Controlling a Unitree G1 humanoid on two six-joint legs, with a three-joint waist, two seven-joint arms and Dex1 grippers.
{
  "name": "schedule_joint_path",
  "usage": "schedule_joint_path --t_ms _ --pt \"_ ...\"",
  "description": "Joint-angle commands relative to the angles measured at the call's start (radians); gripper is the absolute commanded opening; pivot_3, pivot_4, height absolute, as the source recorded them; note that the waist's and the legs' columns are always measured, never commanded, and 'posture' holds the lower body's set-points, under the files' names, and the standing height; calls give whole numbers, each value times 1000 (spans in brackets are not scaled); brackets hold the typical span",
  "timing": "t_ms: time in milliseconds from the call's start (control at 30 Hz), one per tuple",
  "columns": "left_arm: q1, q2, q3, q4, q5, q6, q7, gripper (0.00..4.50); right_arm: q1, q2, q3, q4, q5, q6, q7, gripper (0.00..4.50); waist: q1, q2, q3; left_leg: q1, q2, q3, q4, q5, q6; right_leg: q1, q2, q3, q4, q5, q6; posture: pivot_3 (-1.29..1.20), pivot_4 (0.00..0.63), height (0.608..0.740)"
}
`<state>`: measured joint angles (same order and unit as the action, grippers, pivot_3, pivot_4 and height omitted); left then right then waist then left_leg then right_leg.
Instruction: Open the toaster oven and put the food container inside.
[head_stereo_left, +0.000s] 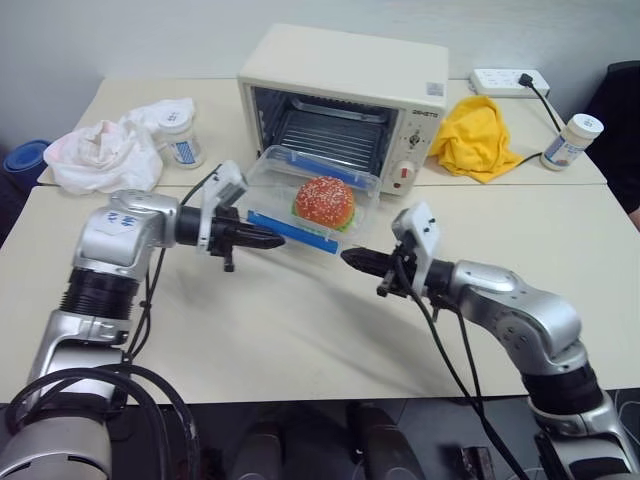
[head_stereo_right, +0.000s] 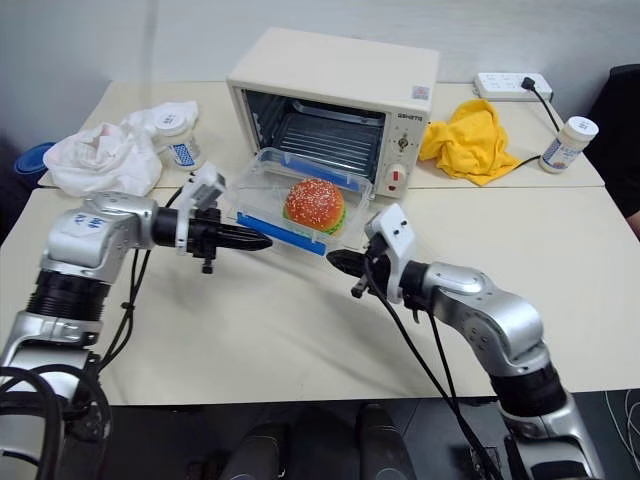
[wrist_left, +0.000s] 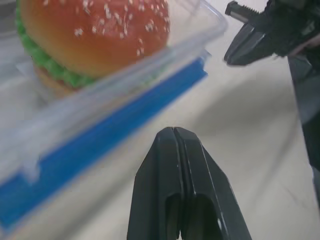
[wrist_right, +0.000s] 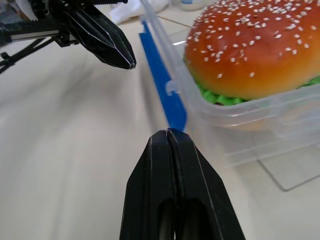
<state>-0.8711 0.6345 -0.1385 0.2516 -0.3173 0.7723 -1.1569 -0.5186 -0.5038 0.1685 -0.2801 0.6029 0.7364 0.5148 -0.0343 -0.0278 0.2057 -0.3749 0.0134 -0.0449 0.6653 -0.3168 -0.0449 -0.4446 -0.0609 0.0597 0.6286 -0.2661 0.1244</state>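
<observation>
On the cream table (head_stereo_left: 300, 340), the toaster oven (head_stereo_left: 345, 105) stands open; the food container (head_stereo_left: 312, 205) rests on its lowered door. Your left gripper (head_stereo_left: 272, 240) and right gripper (head_stereo_left: 352, 260) are pressed together, empty, flanking it. Next, push it onto the rack.

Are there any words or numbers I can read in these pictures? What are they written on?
None can be read for sure.
Toaster oven: a short dark brand word above its knobs, too small to make out.
White jars with blue labels: label print too small to read.
Left arm: little blue marks on the shell, blurred.
Food container: no writing seen.
</observation>
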Motion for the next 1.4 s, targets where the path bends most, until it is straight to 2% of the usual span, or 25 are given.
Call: schedule_joint_path --t_ms 33,133,267,400,633,767,933,1200,1300,1400 --pt "-19 -27 14 -18 22 -21 76 0 -62 44 4 58 -90 -63 -28 35 -1 0 0 0 0 0 0 0 0 -1 0 0 0 0 0 0 150 740" --pt "-37 -69 13 24 73 -89 164 0 -110 84 -6 128 -151 -105 -44 35 3 0 0 0 0 0 0 0 0 -1 0 0 0 0 0 0 150 740" --pt "-79 -145 -3 143 187 -300 322 0 -145 118 -33 192 -202 -152 -54 35 8 0 0 0 -1 0 1 1 -1 -1 -1 0 0 0 0 0 150 740" --pt "-136 -203 6 208 201 -345 341 0 -171 145 -42 239 -233 -182 -45 35 9 0 0 -1 -1 0 0 1 -1 -1 -1 0 0 1 1 0 150 740" --pt "-258 -293 42 469 236 -474 456 0 -251 214 -70 407 -294 -270 -61 35 2 0 0 -1 -1 1 0 1 -1 -1 -1 0 0 2 1 0 150 740" --pt "-315 -333 45 600 252 -558 475 0 -271 219 -103 424 -289 -270 -58 35 5 0 0 -1 -1 1 0 1 -1 -1 -1 0 0 2 2 0 150 740" --pt "-385 -339 61 766 287 -658 540 0 -198 187 -141 278 -237 -188 -20 35 6 0 0 -1 -1 2 -1 1 -1 -1 -1 0 -1 2 2 0 150 740" --pt "-456 -375 125 911 276 -746 601 0 -35 123 -188 -3 -118 -15 14 35 9 0 0 -2 -1 1 -1 1 -1 -1 -1 -1 0 2 2 0 150 740" --pt "-462 -363 130 896 272 -731 528 0 17 98 -194 -72 -89 27 22 35 9 0 0 -2 -2 1 -1 1 -1 0 -1 -1 -1 2 2 0 150 740" --pt "-437 -291 119 792 260 -667 354 0 61 80 -197 -117 -69 58 24 35 1 0 0 -2 -2 1 -1 1 -1 0 -1 0 -1 2 2 0 150 740"
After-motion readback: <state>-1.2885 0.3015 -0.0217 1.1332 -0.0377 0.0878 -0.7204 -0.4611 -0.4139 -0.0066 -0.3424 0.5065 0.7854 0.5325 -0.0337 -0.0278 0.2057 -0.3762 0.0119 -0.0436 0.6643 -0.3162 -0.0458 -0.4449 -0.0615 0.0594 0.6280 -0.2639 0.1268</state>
